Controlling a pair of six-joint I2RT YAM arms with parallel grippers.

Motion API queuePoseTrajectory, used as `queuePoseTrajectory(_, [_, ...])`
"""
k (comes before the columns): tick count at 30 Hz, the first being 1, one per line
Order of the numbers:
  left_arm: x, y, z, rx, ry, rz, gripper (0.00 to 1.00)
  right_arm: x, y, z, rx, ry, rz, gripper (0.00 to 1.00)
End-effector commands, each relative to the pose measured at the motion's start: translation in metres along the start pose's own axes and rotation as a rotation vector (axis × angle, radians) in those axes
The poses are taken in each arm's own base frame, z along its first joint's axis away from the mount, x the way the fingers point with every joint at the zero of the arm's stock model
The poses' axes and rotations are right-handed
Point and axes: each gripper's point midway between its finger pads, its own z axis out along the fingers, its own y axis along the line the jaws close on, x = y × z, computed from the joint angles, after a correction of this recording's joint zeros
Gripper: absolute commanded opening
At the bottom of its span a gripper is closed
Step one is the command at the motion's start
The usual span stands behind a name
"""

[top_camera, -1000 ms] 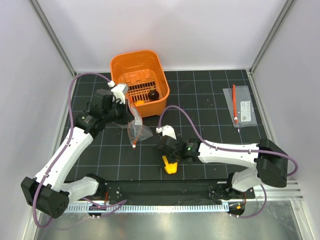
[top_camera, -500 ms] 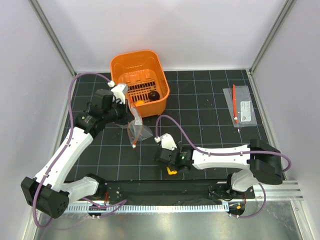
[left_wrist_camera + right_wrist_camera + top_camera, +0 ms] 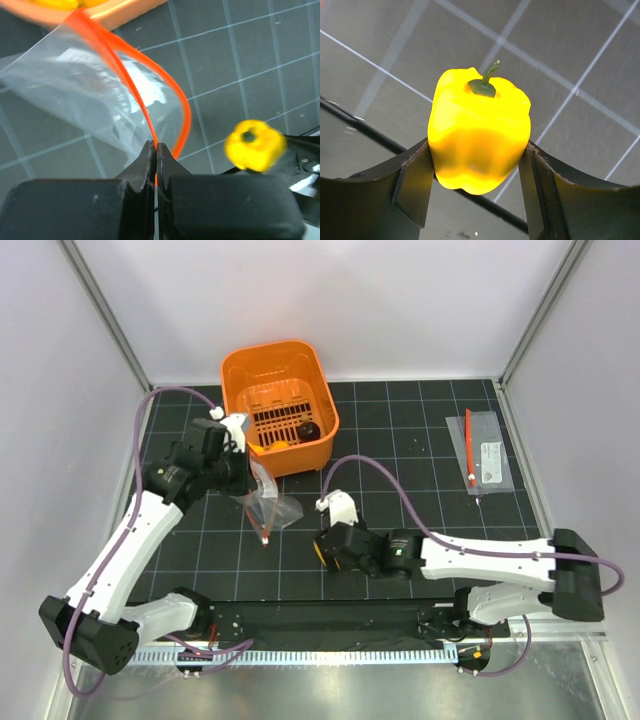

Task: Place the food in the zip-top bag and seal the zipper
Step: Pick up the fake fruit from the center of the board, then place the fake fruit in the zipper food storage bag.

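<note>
Yellow toy pepper [image 3: 479, 132] in right hand [image 3: 477, 175]

We see a yellow plastic toy pepper [image 3: 479, 135] held upright; at its 11 o'clock, the clear zip-top pouch [image 3: 268, 508], red-orange zipper strip [image 3: 145, 110] gaping open.

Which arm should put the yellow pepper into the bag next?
Right. The right gripper holds the yellow pepper between both fingers, near the zip-top bag. The left gripper is busy, shut on the zipper, holding the bag up.
</note>
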Motion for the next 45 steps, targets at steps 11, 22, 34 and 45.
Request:
queuePoseTrajectory(11, [-0.013, 0.068, -0.126, -0.522, 0.018, 0.08, 0.01, -0.109, -0.041, -0.047, -0.095, -0.415, 0.161, 0.39])
queuePoseTrajectory(22, [0.031, -0.016, -0.009, -0.322, 0.282, 0.286, 0.0, -0.099, -0.025, -0.045, -0.243, -0.454, 0.181, 0.36])
queuePoseTrajectory(34, [0.027, -0.164, 0.029, 0.372, 0.214, 0.106, 0.01, -0.097, -0.029, -0.092, -0.44, -0.718, 0.248, 0.36])
queuePoseTrajectory(45, [-0.005, -0.234, 0.01, 0.723, 0.136, -0.065, 0.01, -0.096, -0.034, -0.085, -0.406, -0.725, 0.254, 0.33])
